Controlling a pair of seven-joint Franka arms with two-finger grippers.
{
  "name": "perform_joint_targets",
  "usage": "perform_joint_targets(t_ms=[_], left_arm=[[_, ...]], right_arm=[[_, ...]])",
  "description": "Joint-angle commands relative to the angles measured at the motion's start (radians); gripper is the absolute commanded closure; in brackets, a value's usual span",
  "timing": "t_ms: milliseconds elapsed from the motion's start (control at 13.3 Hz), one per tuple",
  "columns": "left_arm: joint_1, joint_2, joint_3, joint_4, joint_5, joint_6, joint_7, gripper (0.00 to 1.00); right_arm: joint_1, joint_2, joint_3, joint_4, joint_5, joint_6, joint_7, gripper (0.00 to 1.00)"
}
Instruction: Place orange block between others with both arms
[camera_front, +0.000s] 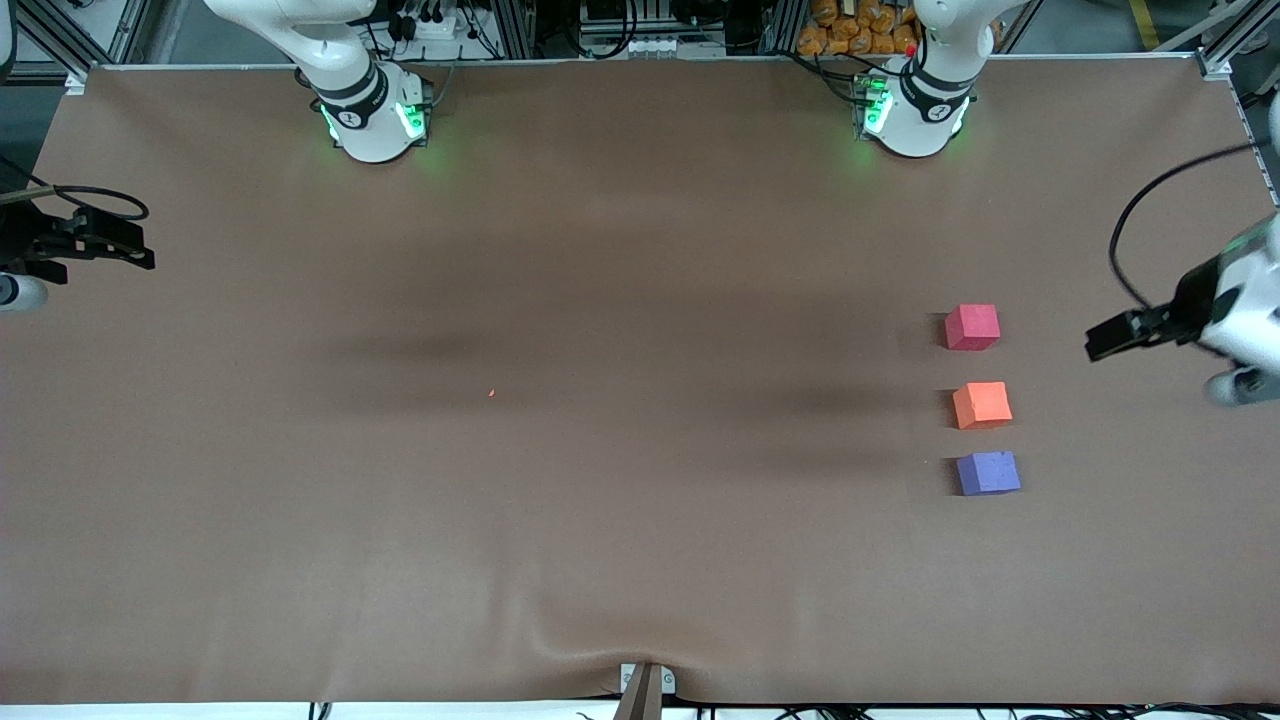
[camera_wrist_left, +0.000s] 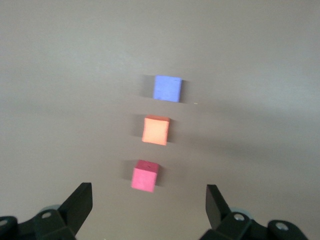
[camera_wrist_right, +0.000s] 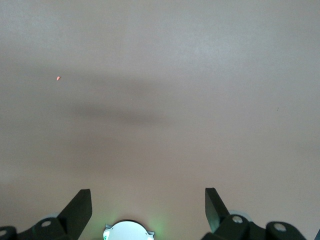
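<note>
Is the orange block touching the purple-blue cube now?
Apart. The front view shows bare table between the orange block and the purple-blue cube.

No readable text, label, brand, number or sign on anything in view.

you have a wide table (camera_front: 560, 250) covered in brown matte sheeting, slightly wrinkled at the edge nearest the front camera. three small foam cubes sit on it in a short row toward the left arm's end, apart from one another: the red-pink cube (camera_front: 972, 327) farthest from the camera, the orange block (camera_front: 982, 404) between, the purple-blue cube (camera_front: 988, 473) nearest. a tiny orange speck (camera_front: 491, 393) lies near the middle.
</note>
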Motion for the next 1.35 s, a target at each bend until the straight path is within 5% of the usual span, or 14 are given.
perform_joint_targets(t_ms=[0,300,525,600,1275], left_arm=[[0.009,-0.087,-0.004,0.006,-0.043,-0.044,0.003,0.00],[-0.035,-0.160,0.059,-0.026,-0.106,-0.093,0.003,0.00],[-0.361,-0.267,0.444,-0.173,-0.201,-0.074,0.004,0.00],[-0.439,-0.309,0.517,-0.236,-0.201,-0.052,0.003,0.00],[-0.511,-0.325,0.593,-0.215,-0.189,-0.092,0.058,0.00]], right_arm=[[-0.004,0.001,-0.001,0.013,-0.011,-0.019,0.000,0.00],[-0.006,0.001,-0.001,0.015,-0.016,-0.030,-0.045,0.00],[-0.006,-0.001,-0.003,0.019,-0.010,-0.033,-0.061,0.00],[-0.006,-0.001,-0.003,0.027,-0.010,-0.039,-0.059,0.00],[-0.004,-0.008,-0.007,0.079,-0.014,-0.108,-0.050,0.00]])
